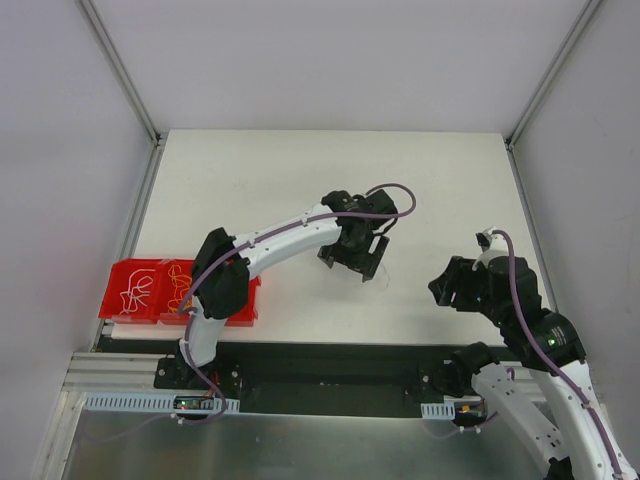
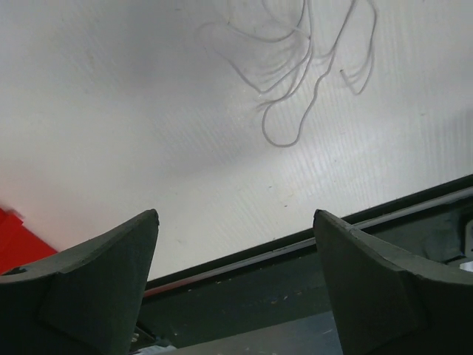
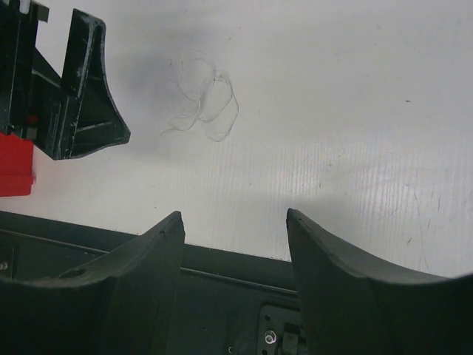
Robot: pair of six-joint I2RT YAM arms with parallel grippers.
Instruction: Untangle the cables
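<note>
A whitish cable (image 2: 295, 81) lies loosely looped on the white table, apart from my left gripper (image 2: 235, 216), which hangs above it, open, with nothing between its fingers. In the top view that gripper (image 1: 355, 258) is over the middle of the table and the cable (image 1: 384, 274) shows faintly just to its right. The right wrist view has the same cable (image 3: 205, 109) beyond my right gripper (image 3: 234, 214), which is open and empty near the table's front edge. Whitish cables (image 1: 135, 290) and orange cables (image 1: 180, 285) lie in two compartments of a red bin (image 1: 180, 318).
The red bin sits at the table's front left, partly under the left arm's elbow (image 1: 222, 280). A black rail (image 1: 330, 350) runs along the front edge. The right gripper (image 1: 455, 285) hovers at the front right. White walls enclose the table.
</note>
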